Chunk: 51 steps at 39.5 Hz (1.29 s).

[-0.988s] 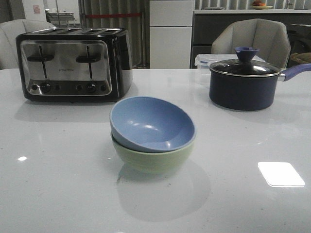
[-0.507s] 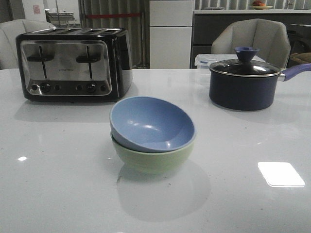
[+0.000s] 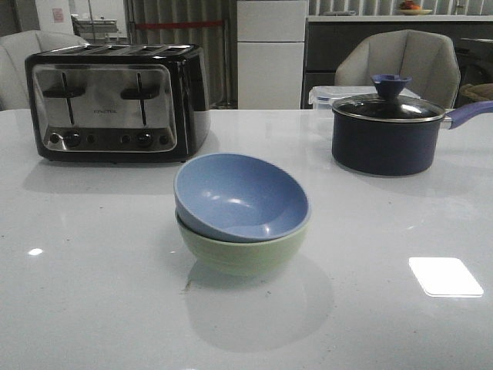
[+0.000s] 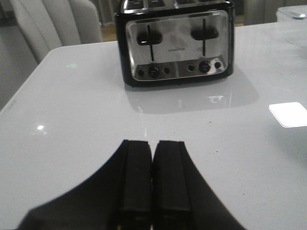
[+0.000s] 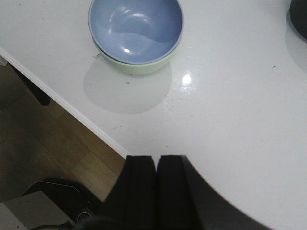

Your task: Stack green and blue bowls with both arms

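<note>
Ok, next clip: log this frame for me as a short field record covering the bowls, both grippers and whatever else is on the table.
stack: pale blue round bowl nested, tilted, in pale green round bowl
left gripper: shut, empty, away from bowls, facing chrome-and-black toaster
right gripper: shut, empty, clear of stack
other items: dark navy saucepan with glass lid
surface: white glossy table
task state: bowls stacked

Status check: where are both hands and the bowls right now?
Left hand shut, empty, facing the toaster. Right hand shut, empty, clear of bowls. Blue bowl nested tilted in green bowl. Nothing in the way.
</note>
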### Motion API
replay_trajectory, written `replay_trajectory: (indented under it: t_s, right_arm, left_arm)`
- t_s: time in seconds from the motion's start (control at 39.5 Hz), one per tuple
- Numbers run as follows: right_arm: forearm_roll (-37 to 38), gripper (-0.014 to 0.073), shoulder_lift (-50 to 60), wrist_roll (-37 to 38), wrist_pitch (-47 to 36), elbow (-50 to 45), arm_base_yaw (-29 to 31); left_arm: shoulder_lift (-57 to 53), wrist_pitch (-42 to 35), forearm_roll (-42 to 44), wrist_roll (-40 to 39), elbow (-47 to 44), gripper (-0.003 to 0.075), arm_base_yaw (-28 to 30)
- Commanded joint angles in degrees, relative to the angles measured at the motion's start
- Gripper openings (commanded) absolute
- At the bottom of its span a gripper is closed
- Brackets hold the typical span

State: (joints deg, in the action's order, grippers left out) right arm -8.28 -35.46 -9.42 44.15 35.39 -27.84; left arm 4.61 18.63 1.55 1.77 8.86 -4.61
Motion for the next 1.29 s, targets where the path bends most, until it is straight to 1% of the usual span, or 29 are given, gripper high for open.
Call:
replay_trajectory:
  t_s: [0.0, 0.23, 0.35, 0.58, 0.89, 1.27]
  right_arm:
    - [-0.68, 0.0022, 0.09, -0.33, -4.03, 1.53, 0.14]
    - [-0.68, 0.0022, 0.09, -0.33, -4.03, 1.53, 0.14]
    - [-0.68, 0.0022, 0.09, -0.33, -4.03, 1.53, 0.14]
    - [-0.68, 0.0022, 0.09, -0.33, -3.99, 1.53, 0.14]
    - [-0.68, 0.0022, 0.09, -0.33, -3.99, 1.53, 0.14]
    - [-0.68, 0.0022, 0.09, -0.33, -3.94, 1.53, 0.14]
  left_arm:
    - [-1.69, -9.33, -2.12, -0.22, -1.69, 0.0098, 1.97]
    - [-3.78, -18.63, -3.00, -0.22, -7.26, 0.0098, 4.25]
    - [-5.22, -22.46, -3.76, -0.22, -9.43, 0.0098, 6.05]
    - [-5.92, -21.98, -3.93, -0.22, -9.45, 0.0098, 6.47]
    - [-5.92, -21.98, -4.05, -0.22, -9.45, 0.0098, 1.73]
    - [-5.92, -21.98, -4.05, -0.22, -9.45, 0.0098, 1.73]
